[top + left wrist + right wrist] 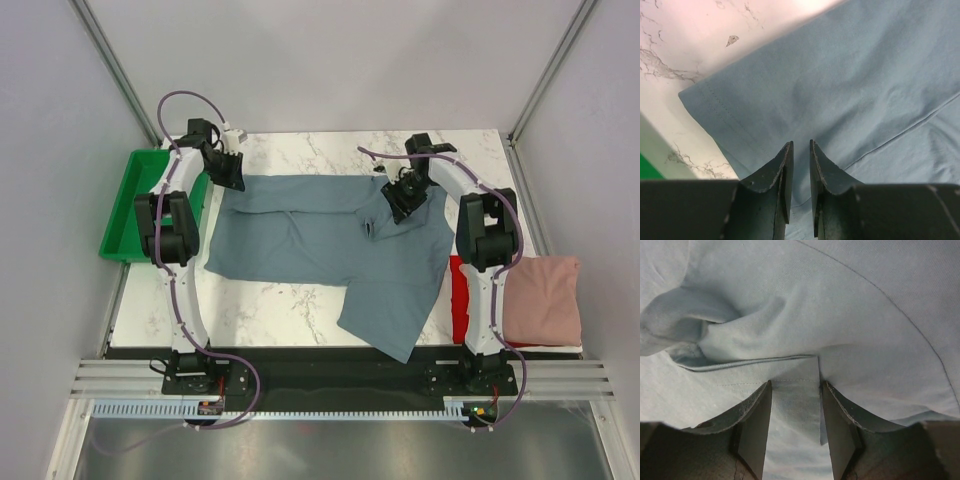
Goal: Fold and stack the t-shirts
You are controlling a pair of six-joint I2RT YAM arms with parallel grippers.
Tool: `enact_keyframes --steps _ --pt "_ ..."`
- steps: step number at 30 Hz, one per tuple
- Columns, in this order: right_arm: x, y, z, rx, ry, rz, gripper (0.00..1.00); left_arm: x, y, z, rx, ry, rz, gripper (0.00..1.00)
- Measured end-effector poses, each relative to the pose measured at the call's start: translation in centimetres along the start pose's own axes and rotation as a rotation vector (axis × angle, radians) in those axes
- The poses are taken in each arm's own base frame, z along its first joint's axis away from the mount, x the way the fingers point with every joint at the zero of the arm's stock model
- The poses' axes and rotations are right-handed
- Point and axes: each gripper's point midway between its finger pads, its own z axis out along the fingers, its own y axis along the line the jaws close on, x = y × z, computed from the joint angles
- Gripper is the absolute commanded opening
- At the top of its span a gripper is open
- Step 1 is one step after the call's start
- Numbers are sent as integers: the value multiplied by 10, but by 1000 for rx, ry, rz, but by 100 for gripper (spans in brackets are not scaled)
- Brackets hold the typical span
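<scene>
The slate blue-grey t-shirt [320, 245] lies spread on the marble table, with one part hanging toward the front edge. My left gripper [229, 172] is at its far-left corner. In the left wrist view the jaws stand almost together [801, 150] over the cloth [850, 85] near the hemmed corner. My right gripper [404, 200] is at the far-right part. It is open [796, 390], with a hemmed fold [792, 405] between the jaws and bunched cloth behind. The red t-shirt [458, 300] lies partly hidden by the right arm. The dusty pink t-shirt [545, 300] lies folded at the right.
The green plastic tray [140, 205] stands off the table's left edge, beside the left arm. Bare marble [290, 310] shows in front of the shirt and along the far edge. Grey walls and frame posts close in the cell.
</scene>
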Motion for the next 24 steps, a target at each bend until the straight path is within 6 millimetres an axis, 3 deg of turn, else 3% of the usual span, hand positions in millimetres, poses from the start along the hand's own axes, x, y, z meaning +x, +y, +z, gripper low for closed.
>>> enact_keyframes --steps 5,12,15,17,18,24 --pt "2 -3 1 1 1 7 45 2 -3 1 9 5 -2 25" --pt "9 -4 -2 3 8 19 14 1 -8 4 16 8 8 25" --pt "19 5 -11 3 17 19 8 0 -10 5 18 9 11 25" --pt "28 13 -23 7 22 15 12 0 -11 5 18 9 12 25" --pt "31 17 -31 12 22 9 26 0 -11 5 18 8 12 25" --pt "58 48 -85 42 16 -89 29 0 -11 5 18 9 12 25"
